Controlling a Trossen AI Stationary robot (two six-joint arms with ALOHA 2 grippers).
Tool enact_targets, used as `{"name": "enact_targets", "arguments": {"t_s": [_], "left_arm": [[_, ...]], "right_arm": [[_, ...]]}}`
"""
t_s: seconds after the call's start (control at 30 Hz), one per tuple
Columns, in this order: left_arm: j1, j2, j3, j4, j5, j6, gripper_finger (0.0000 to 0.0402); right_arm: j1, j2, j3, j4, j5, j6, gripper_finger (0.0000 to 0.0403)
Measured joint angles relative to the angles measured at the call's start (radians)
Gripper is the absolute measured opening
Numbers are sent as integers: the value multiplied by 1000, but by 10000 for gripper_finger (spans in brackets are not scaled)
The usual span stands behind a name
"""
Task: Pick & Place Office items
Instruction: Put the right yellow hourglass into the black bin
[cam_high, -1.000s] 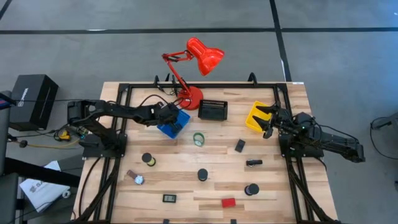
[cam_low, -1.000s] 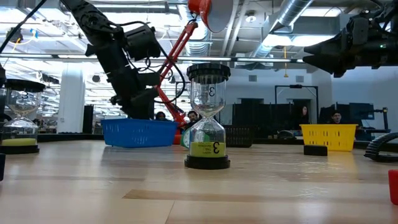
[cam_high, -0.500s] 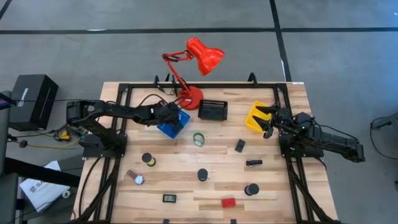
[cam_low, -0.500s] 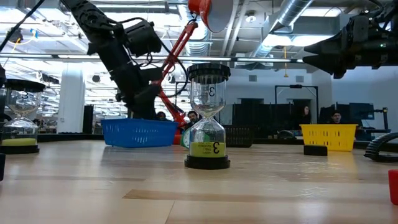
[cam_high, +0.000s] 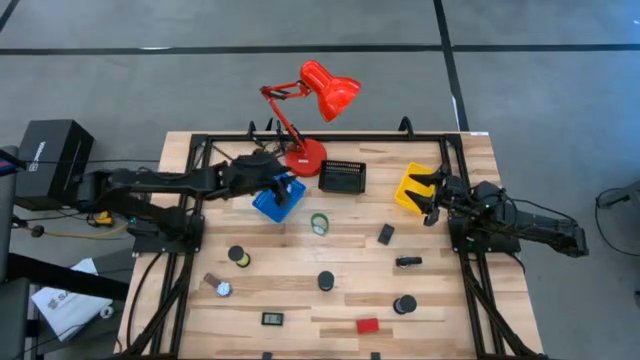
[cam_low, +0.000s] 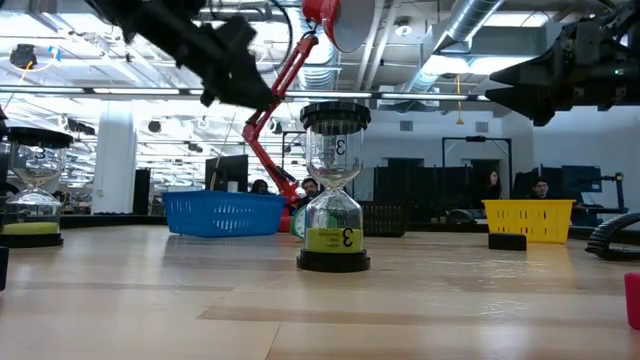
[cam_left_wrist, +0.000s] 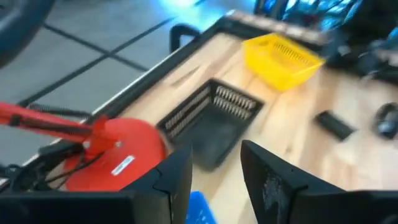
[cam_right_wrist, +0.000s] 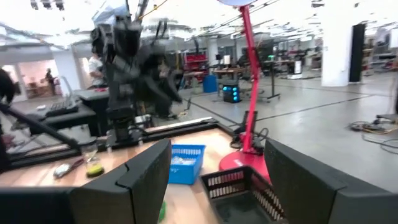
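Jaws of the left gripper (cam_left_wrist: 214, 180) stand parted with nothing between them; a second ago they were down at the blue bin (cam_high: 279, 198), and now the arm has lifted above it, beside the red desk lamp (cam_high: 305, 156). That reads as a drop into the blue bin just finished, so the arm looks free for another pick. The right gripper (cam_high: 430, 195) has not moved, its jaws wide and empty over the yellow bin (cam_high: 412, 186). Remaining office items lie scattered on the open front half: a green tape roll (cam_high: 319, 223), black-capped hourglasses (cam_high: 326, 281), a red block (cam_high: 367, 325). Wide bare wood separates them, well clear of the black frame rails (cam_high: 200, 150).
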Motion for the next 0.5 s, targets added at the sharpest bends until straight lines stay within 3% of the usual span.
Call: {"name": "enact_targets", "arguments": {"t_s": [0.3, 0.5], "left_arm": [[-97, -21, -1, 155, 196, 76, 113], [-173, -21, -1, 174, 199, 78, 108]], "right_arm": [[88, 89, 0, 72, -46, -2, 249], [151, 143, 0, 110, -52, 0, 249]]}}
